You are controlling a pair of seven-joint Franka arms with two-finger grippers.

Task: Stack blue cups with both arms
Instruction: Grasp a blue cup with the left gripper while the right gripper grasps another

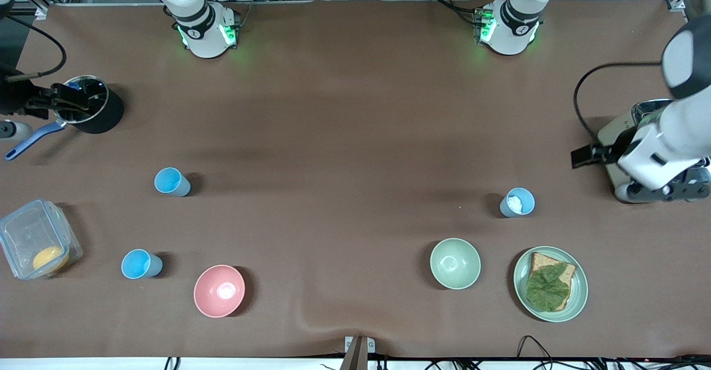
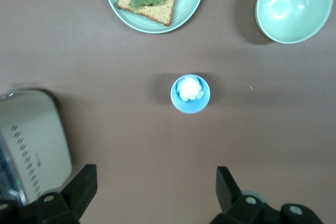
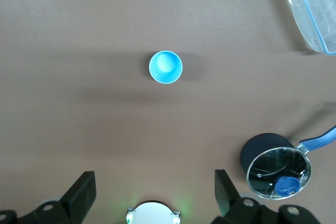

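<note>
Three blue cups stand apart on the tabletop (image 1: 355, 109): one (image 1: 171, 181) left of centre, one (image 1: 141, 264) lower left, one (image 1: 517, 202) right of centre holding something white. Left end effector (image 2: 156, 192) and right end effector (image 3: 154, 192) hover spread, empty. Nothing is stacked; next, each should descend onto a cup.

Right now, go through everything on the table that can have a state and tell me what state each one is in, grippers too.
Left gripper: open, over the table beside the toaster.
Right gripper: open, beside the pot.
Blue cup with white stuff: upright, unstacked.
Blue cup nearest the pot: upright, empty.
Blue cup beside the pink bowl: upright, empty.
Pink bowl: upright, empty.
Green bowl: upright, empty.
Plate: holds bread with leaves.
Pot: lidded.
Clear container: holds something yellow.
</note>
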